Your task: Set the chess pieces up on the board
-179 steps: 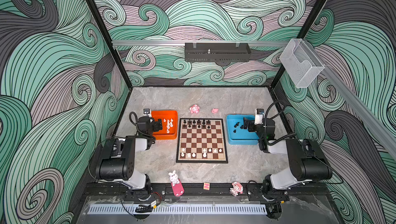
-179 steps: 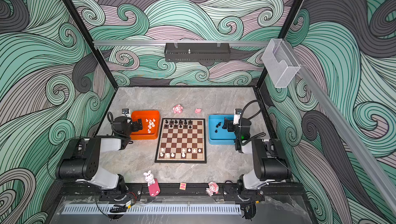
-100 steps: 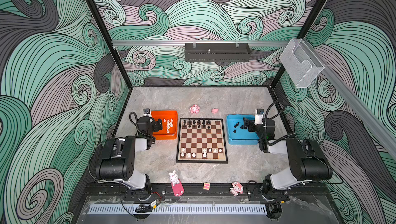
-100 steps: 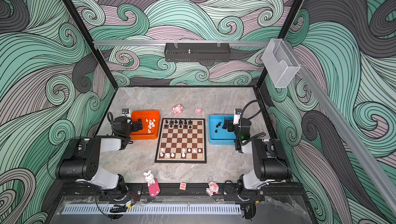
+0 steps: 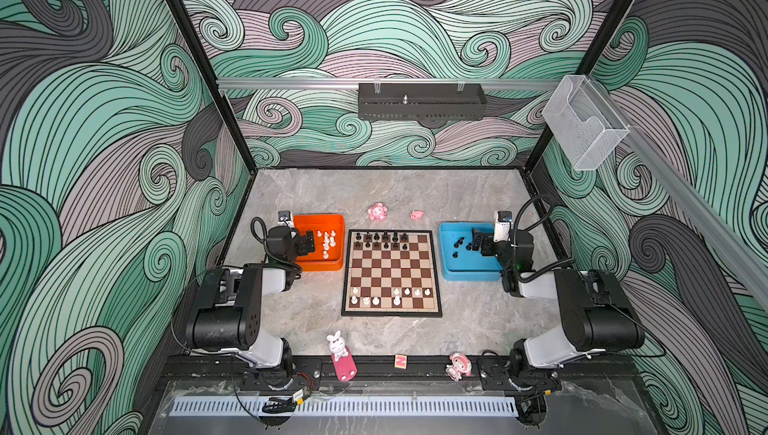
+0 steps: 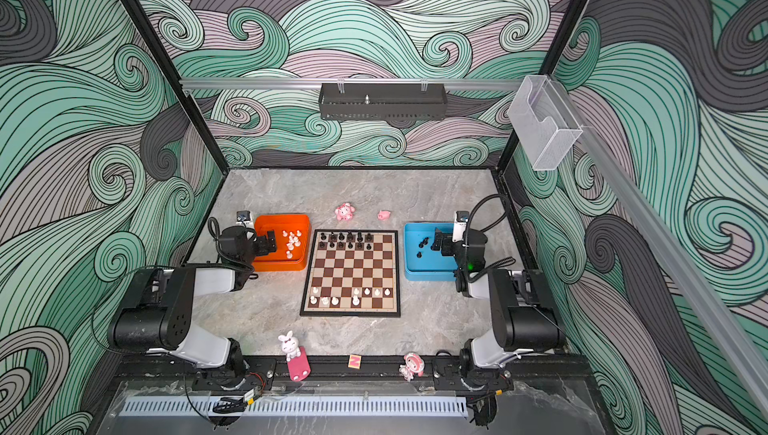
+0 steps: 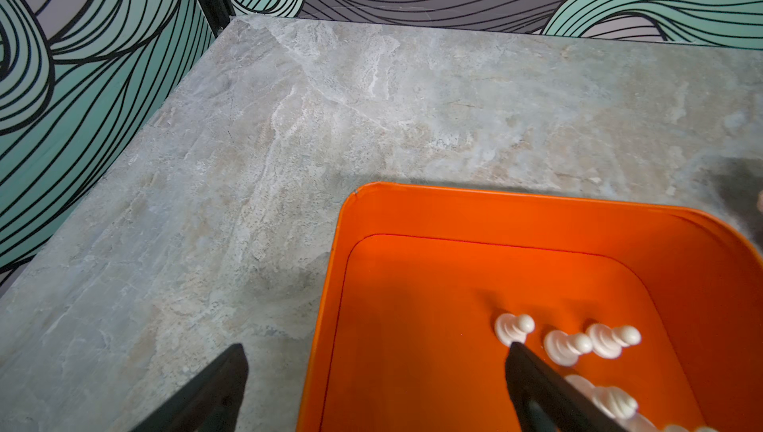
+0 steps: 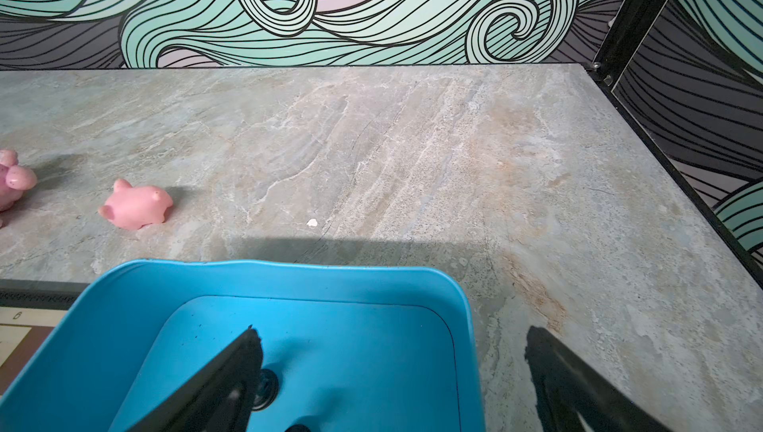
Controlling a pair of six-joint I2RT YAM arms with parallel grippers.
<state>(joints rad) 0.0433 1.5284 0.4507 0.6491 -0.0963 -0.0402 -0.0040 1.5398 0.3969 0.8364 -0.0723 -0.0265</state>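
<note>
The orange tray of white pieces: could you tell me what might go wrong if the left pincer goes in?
The open left pincer straddles the orange tray's wall; lowering could strike the rim and shove the tray.
The white pieces lie on their sides, bunched together; closing on one may pinch two or scatter neighbours.
The right pincer straddles the blue tray's wall likewise.

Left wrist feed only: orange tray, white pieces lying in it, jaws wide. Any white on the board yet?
Observer: Yes. Several white pieces stand on the board, in its two rows nearest the arm bases.
Operator: Black?
Observer: Black pieces fill part of the two far rows; more sit in the blue tray.
Operator: And the other arm?
Observer: Right gripper is open at the blue tray, holding nothing.
</note>
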